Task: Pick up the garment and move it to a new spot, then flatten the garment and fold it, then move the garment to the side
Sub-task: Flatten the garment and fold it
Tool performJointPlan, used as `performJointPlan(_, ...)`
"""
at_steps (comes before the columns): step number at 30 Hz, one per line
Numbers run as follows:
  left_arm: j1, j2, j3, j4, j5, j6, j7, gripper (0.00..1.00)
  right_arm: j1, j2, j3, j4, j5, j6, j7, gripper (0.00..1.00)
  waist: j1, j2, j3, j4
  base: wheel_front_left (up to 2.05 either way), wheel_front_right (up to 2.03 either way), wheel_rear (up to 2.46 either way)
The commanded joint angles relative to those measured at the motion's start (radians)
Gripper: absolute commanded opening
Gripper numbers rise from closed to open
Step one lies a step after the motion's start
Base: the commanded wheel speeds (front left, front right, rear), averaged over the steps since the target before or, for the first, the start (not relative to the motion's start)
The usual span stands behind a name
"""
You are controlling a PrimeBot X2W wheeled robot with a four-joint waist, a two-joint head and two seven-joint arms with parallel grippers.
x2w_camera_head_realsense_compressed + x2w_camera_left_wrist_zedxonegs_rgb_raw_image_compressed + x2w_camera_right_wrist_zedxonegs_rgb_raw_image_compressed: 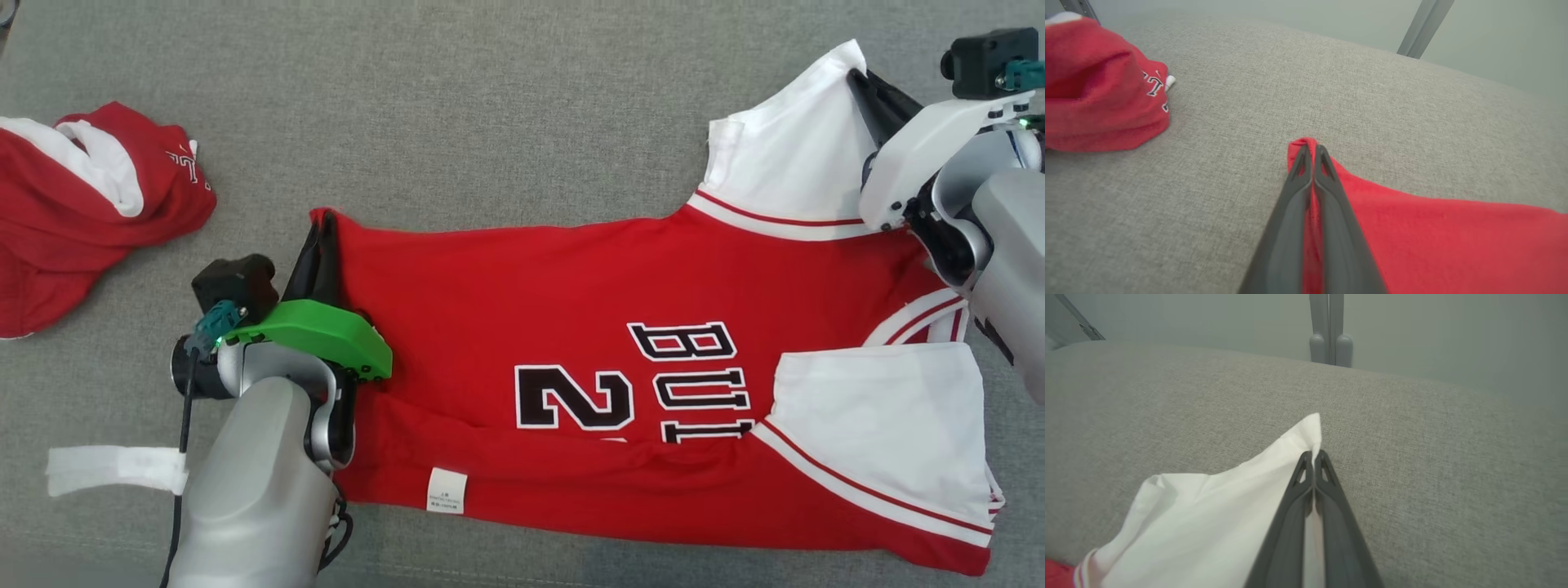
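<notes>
left fingers: pressed together, clamping | right fingers: pressed together, clamping

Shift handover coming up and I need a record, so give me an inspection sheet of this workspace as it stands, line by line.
Surface: grey woven cloth, no stains seen.
Job's things: red jersey with white sleeves, spread out, near edge folded over part of the lettering.
Clutter: bunched red and white garment at the left; white strip beside the left arm.
Grippers: left gripper shut on the jersey's red corner; right gripper shut on a white sleeve tip.
Cables: black cable running down beside the left forearm.
Surroundings: grey metal post beyond the surface's far edge.
</notes>
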Motion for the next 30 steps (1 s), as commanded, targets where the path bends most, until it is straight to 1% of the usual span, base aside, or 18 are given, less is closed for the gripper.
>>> performJointPlan(1,0.019,0.007,0.014,0.004,0.012,0.001,0.0,0.0,0.024,-0.007,0.005,-0.009,0.018,-0.002,-0.028,0.0,-0.0001,0.0,-0.035,-0.024,0.0,0.0,0.0)
performJointPlan(5,0.058,0.007,0.059,0.003,0.037,-0.011,0.0,0.0,0.067,-0.025,0.029,-0.055,0.051,-0.002,-0.099,0.0,-0.0001,0.0,-0.09,-0.05,0.0,0.0,0.0)
performJointPlan(9,0.109,0.007,0.102,-0.003,0.058,-0.027,0.0,0.0,0.139,-0.052,0.025,-0.131,0.066,-0.002,-0.128,0.0,-0.0001,0.0,-0.155,-0.079,0.0,0.0,0.0)
performJointPlan(11,0.133,0.007,0.123,-0.011,0.071,-0.034,0.0,0.0,0.174,-0.068,-0.022,-0.197,0.042,-0.002,-0.13,0.0,-0.0001,0.0,-0.181,-0.095,0.0,0.0,0.0)
performJointPlan(12,0.133,0.007,0.123,-0.011,0.071,-0.034,0.0,0.0,0.174,-0.068,-0.022,-0.197,0.042,-0.002,-0.13,0.0,-0.0001,0.0,-0.181,-0.095,0.0,0.0,0.0)
performJointPlan(17,0.187,0.007,0.164,-0.023,0.109,-0.054,0.0,0.0,0.354,-0.078,-0.168,-0.337,-0.039,-0.001,-0.129,0.0,-0.0001,0.0,-0.23,-0.125,0.0,0.0,0.0)
performJointPlan(19,0.21,0.007,0.177,-0.032,0.123,-0.065,0.0,0.0,0.43,-0.069,-0.217,-0.38,-0.059,-0.002,-0.13,0.0,-0.0001,0.0,-0.245,-0.136,0.0,0.0,0.0)
performJointPlan(24,0.287,0.007,0.191,-0.056,0.138,-0.086,0.0,0.0,0.602,-0.043,-0.295,-0.462,-0.111,-0.001,-0.13,0.0,-0.0001,0.0,-0.277,-0.153,0.0,0.0,0.0)
performJointPlan(30,0.392,0.007,0.184,-0.087,0.11,-0.087,0.0,0.0,0.746,-0.009,-0.352,-0.496,-0.157,-0.002,-0.13,0.0,-0.0001,0.0,-0.306,-0.159,0.0,0.0,0.0)
